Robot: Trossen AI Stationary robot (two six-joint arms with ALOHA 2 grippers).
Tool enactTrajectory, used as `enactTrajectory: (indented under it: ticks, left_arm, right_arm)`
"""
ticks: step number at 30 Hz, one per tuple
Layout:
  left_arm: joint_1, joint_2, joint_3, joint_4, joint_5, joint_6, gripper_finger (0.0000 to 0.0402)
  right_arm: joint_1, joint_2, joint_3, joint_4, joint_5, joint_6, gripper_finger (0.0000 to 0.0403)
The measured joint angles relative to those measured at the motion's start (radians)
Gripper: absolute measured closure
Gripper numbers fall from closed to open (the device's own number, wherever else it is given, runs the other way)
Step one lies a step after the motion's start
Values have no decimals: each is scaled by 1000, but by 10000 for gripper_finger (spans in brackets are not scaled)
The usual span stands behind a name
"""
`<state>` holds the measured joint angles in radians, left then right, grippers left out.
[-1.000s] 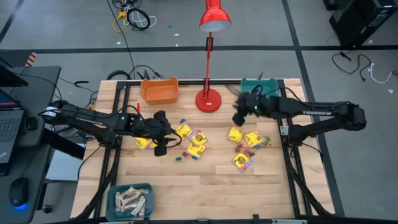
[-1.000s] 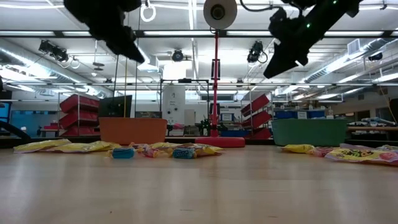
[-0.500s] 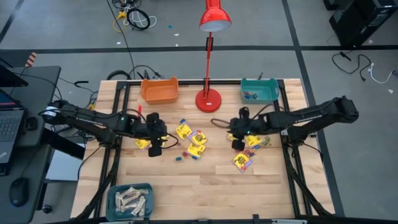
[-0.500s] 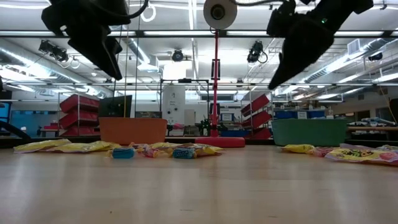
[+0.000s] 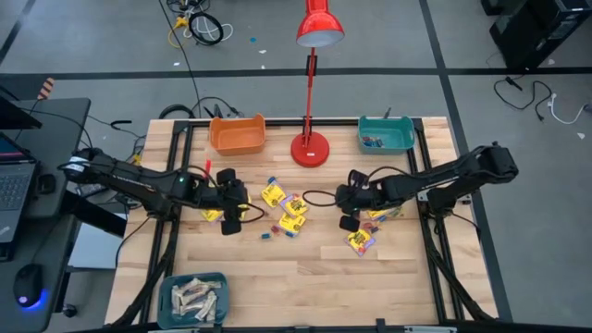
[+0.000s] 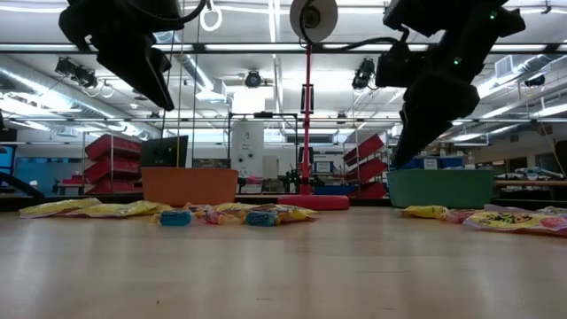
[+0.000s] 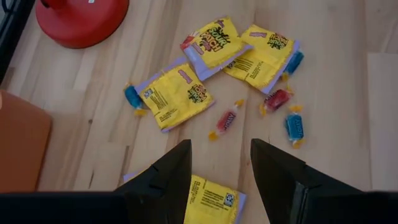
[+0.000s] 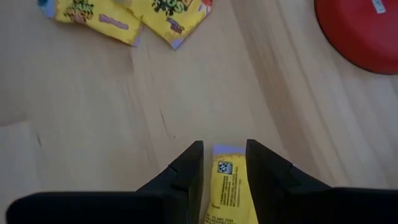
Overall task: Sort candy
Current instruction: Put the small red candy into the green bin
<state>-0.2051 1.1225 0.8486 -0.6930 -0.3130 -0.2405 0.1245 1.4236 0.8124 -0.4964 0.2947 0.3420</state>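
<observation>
The candy lies in two loose groups on the wooden table. Yellow packets (image 7: 177,99) and small red (image 7: 227,118) and blue pieces (image 7: 294,126) lie left of centre; more yellow packets (image 5: 363,240) lie right of centre. My left gripper (image 5: 239,208) hangs open above one yellow packet (image 7: 211,199) at the left group's edge. My right gripper (image 8: 225,163) hangs open over another yellow packet (image 8: 229,190), which shows between its fingers. In the low view both grippers (image 6: 159,93) (image 6: 409,151) are well above the table.
An orange bin (image 5: 237,134) and a teal bin (image 5: 386,134) stand at the far edge, with a red lamp's base (image 5: 310,148) between them. A blue-green bin (image 5: 194,298) of pale bars sits at the near left. Bare wood lies at the near middle.
My right gripper has swung from over the teal bin toward the table's near left and down, and now stands above the right group of candy. My left gripper has tipped a little further down, staying in place. No candy has moved.
</observation>
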Motion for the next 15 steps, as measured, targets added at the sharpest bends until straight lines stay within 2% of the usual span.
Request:
enactTrajectory:
  ticks: [8,15]
  left_arm:
    - [-14,0,0,-1,-1,-4,234]
    - [-14,0,0,-1,-1,-12,234]
  right_arm:
    - [6,31,0,1,-18,0,293]
    - [62,22,0,-56,-61,49,291]
